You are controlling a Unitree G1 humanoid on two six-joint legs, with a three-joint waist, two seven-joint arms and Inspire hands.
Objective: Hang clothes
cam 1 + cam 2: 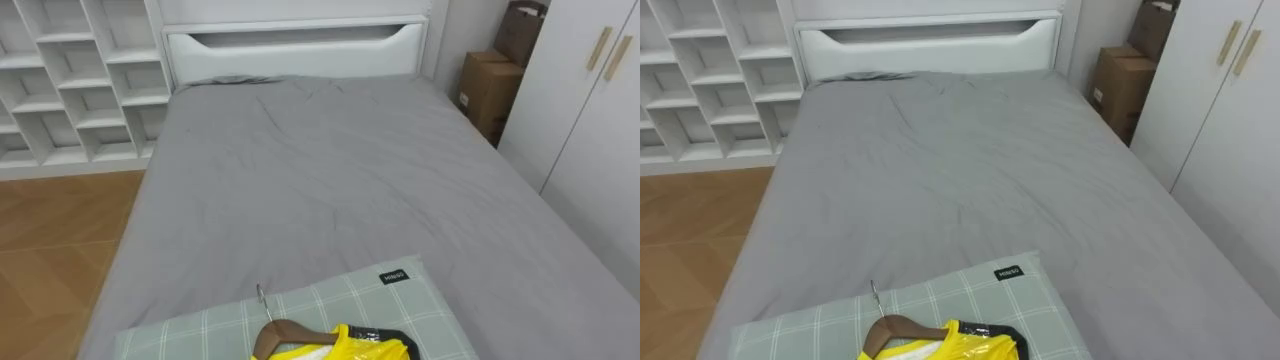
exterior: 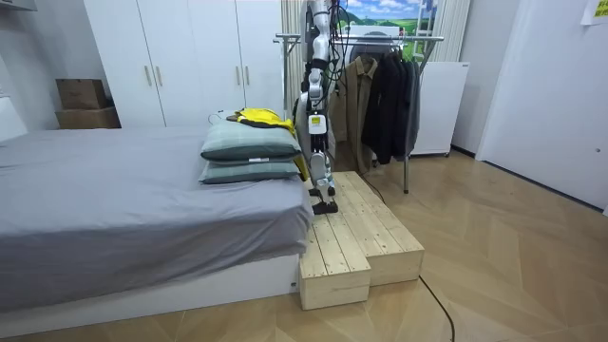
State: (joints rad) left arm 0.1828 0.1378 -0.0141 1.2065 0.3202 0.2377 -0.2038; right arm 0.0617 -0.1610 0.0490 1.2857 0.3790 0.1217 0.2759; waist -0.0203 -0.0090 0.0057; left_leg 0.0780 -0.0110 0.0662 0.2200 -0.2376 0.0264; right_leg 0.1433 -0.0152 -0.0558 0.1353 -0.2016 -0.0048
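Okay, I'm looking down the length of the bed (image 1: 330,180), and the yellow garment (image 1: 365,345) is right at the bottom edge of my eye views. It's already on a wooden hanger (image 1: 285,335) and lies on top of the checked pillow (image 1: 390,300). The room view puts the robot on the wooden step (image 2: 361,237) at the foot of the bed, with the pillow stack just in front of it and the clothes rack (image 2: 380,38) behind its back. The left robot hand (image 2: 317,124) hangs by its hip, too small for me to tell whether it's spread or curled. What matters is that the garment lies dead ahead and low. The hanger's long axis runs across my view, and its hook (image 1: 262,297) points away towards the headboard. I'd say neither arm has a clear edge, and it'll be a reach down and forward.
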